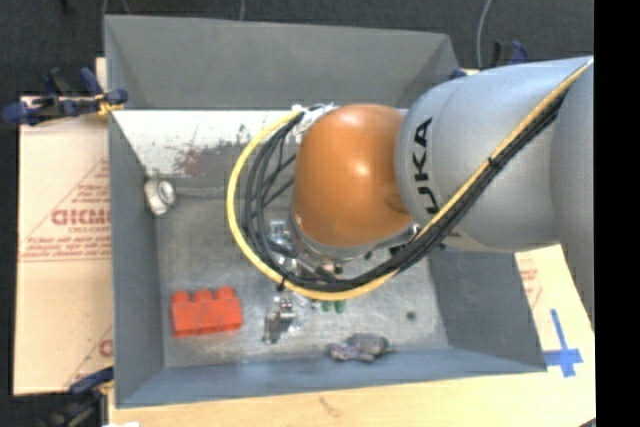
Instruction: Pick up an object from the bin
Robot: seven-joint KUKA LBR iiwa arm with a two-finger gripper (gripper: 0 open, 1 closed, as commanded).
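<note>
Reached into the grey metal bin (280,65) from the right with the thick grey arm (500,165), sloped down and leftward across the bin's right wall. Bent at the wrist beneath a rounded orange cover (345,175), with yellow and black cables (240,205) looped round the cover's left side and under its near edge. Pointed the end effector (281,317) down at the bin floor, about midway along the near half, seen as a small dark metal tip below the cables. Could not tell whether it was spread wide or drawn narrow, nor whether anything was held.

Found nearest to that tip, just to its left and apart from it, a red plastic building block (207,311): oblong, with studs along its far edge, flat on the floor in the near left part of the bin. Noted a small white cup-like thing (158,193) further off by the left wall, well apart from the tip. Noted also a lumpy grey-purple thing (358,348) close to the near wall, to the right of the tip.

Glimpsed a few greenish specks (332,307) just right of the tip, too small to name. Lost the middle of the floor behind the cover and arm. Cut off the arm's upper part at the right side.
</note>
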